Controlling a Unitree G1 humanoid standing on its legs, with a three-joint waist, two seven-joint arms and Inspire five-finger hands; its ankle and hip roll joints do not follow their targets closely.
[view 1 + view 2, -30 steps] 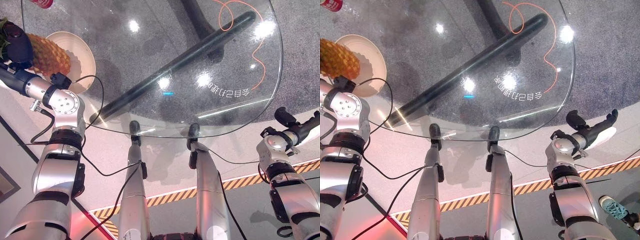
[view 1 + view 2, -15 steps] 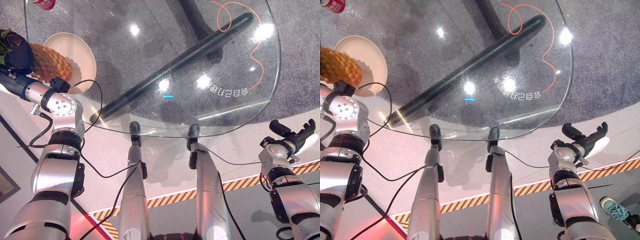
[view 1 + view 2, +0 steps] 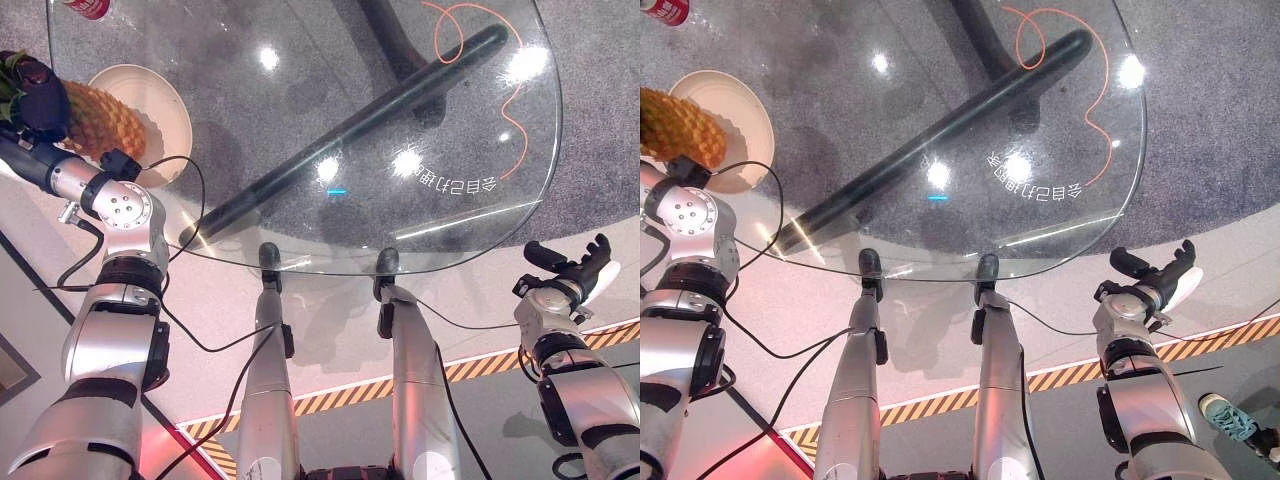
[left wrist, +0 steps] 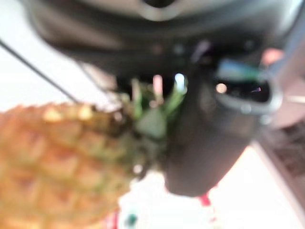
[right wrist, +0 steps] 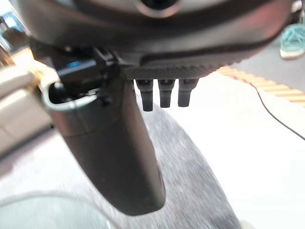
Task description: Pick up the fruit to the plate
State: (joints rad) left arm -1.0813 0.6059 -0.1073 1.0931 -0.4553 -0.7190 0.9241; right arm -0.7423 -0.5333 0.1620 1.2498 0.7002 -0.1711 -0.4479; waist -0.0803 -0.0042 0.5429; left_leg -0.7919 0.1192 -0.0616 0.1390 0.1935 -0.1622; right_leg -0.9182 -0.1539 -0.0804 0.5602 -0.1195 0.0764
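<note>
A golden pineapple hangs tilted over the near-left rim of the cream plate, which sits at the left of the round glass table. My left hand is shut on the pineapple at its green leafy crown. The left wrist view shows the pineapple's scaly body and green leaves beside my thumb. I cannot tell whether the fruit touches the plate. My right hand hangs open off the table's right edge, holding nothing, with its thumb straight.
A red can stands at the table's far left edge. Under the glass runs a dark table foot, and an orange printed line shows. Yellow-black floor tape crosses below. A person's shoe shows at lower right.
My right hand has dropped lower and pulled in from the right, off the table's edge. The pineapple stays in my left hand over the plate's rim, barely shifted.
</note>
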